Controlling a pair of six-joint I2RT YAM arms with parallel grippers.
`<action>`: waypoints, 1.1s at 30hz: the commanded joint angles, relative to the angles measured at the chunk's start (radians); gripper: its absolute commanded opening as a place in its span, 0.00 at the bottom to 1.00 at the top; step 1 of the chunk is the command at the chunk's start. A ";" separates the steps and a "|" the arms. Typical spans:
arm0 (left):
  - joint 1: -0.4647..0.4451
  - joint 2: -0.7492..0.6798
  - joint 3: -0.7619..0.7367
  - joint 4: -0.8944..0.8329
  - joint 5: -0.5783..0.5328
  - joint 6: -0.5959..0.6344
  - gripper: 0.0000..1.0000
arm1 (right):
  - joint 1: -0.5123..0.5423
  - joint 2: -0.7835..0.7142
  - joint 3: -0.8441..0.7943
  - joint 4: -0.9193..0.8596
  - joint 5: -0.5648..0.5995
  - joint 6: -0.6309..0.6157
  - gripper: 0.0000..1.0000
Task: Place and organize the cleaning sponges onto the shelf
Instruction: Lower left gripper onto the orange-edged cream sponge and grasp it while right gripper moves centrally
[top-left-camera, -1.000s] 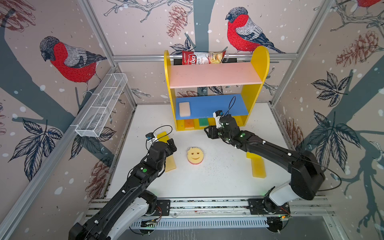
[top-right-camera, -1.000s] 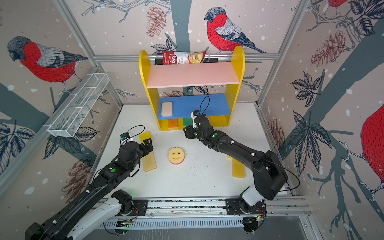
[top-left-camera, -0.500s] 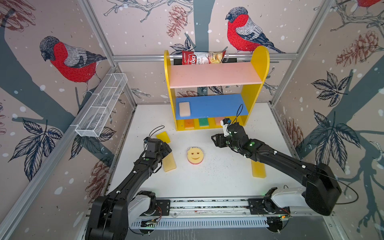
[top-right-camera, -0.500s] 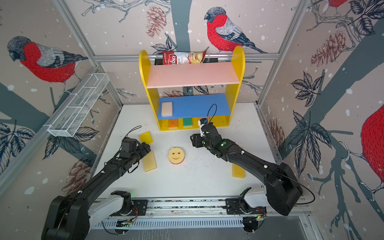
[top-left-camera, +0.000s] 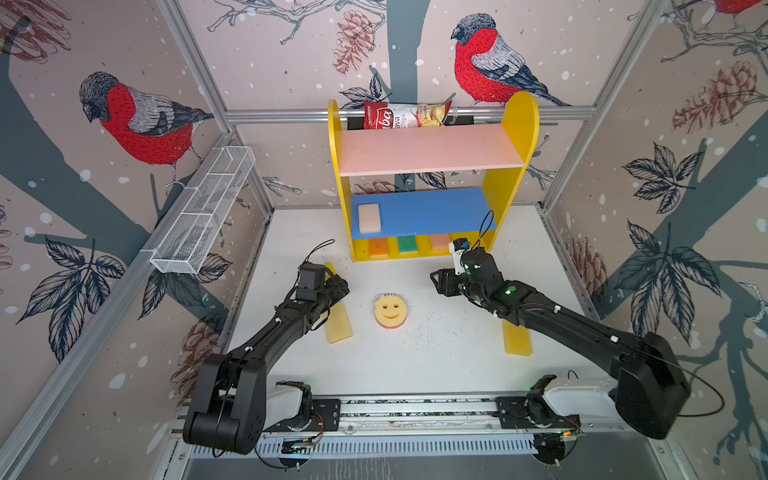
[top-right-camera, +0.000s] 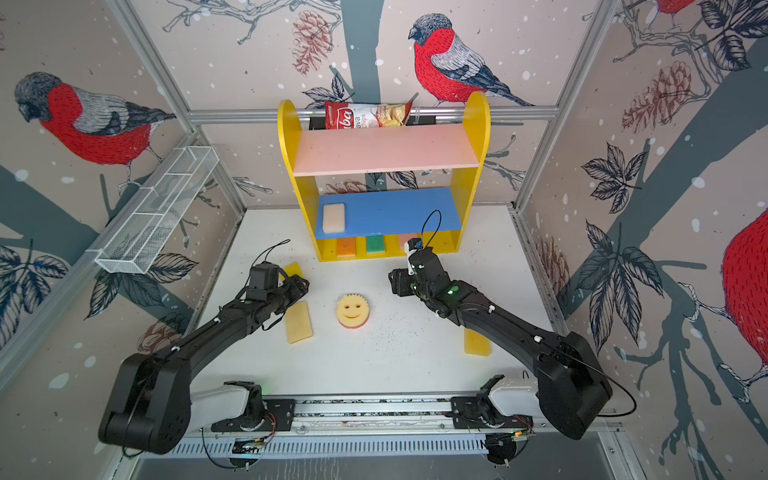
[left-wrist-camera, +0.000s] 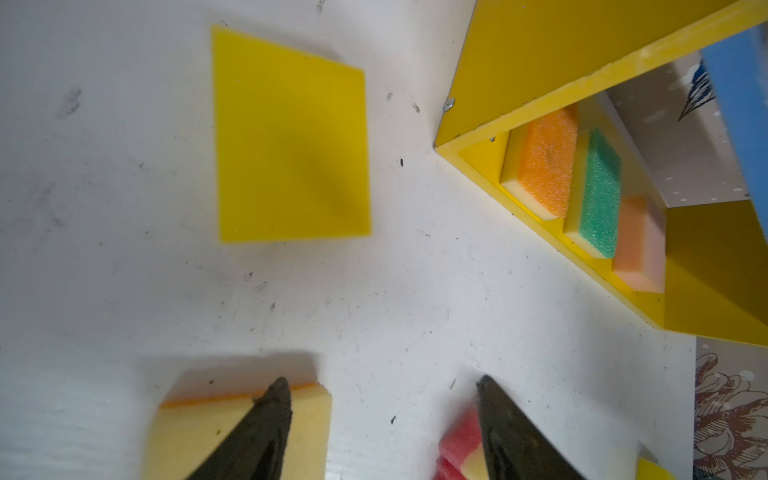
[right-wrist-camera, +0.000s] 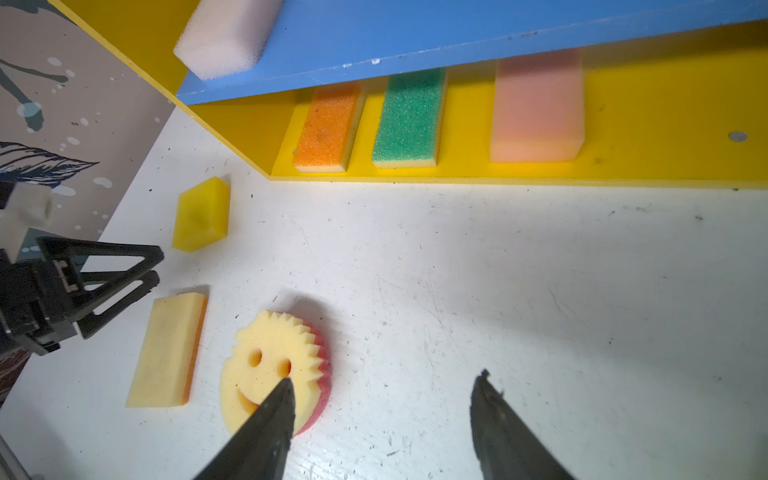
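The left gripper (left-wrist-camera: 382, 386) stands open with nothing between its jaws. The pale yellow sponge (left-wrist-camera: 178, 432) lies under one jaw tip, perhaps touching it, and the yellow sponge (left-wrist-camera: 291, 141) lies well ahead. The right gripper (right-wrist-camera: 384, 380) is likewise open and empty, with the smiley sponge (right-wrist-camera: 270, 336) beneath one jaw. Beyond its jaws, the shelf (right-wrist-camera: 457, 178) holds the orange sponge (right-wrist-camera: 328, 124), green sponge (right-wrist-camera: 409, 120) and salmon sponge (right-wrist-camera: 536, 112) on its base.

Shelf (top-left-camera: 515, 166) stands upright. Cream sponge (top-left-camera: 369, 217) lies flat at the left end of its blue board. Along its yellow base, in a row: orange sponge (top-left-camera: 378, 247), green sponge (top-left-camera: 406, 244), salmon sponge (top-left-camera: 439, 242). Lying loose in front of the shelf are the smiley sponge (top-left-camera: 390, 310), face up, the pale yellow sponge (top-left-camera: 338, 322), the bright yellow sponge (left-wrist-camera: 291, 141) and, off right, the deep yellow sponge (top-left-camera: 518, 343).
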 joint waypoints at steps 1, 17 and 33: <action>0.002 -0.052 -0.027 -0.070 -0.005 0.004 0.71 | -0.002 0.014 0.001 0.011 -0.001 0.005 0.67; -0.004 -0.223 -0.276 -0.079 0.000 -0.025 0.75 | -0.001 -0.026 -0.040 0.007 -0.033 0.044 0.67; -0.048 -0.246 -0.251 -0.001 0.051 -0.021 0.00 | 0.000 -0.135 -0.100 -0.023 -0.012 0.165 0.66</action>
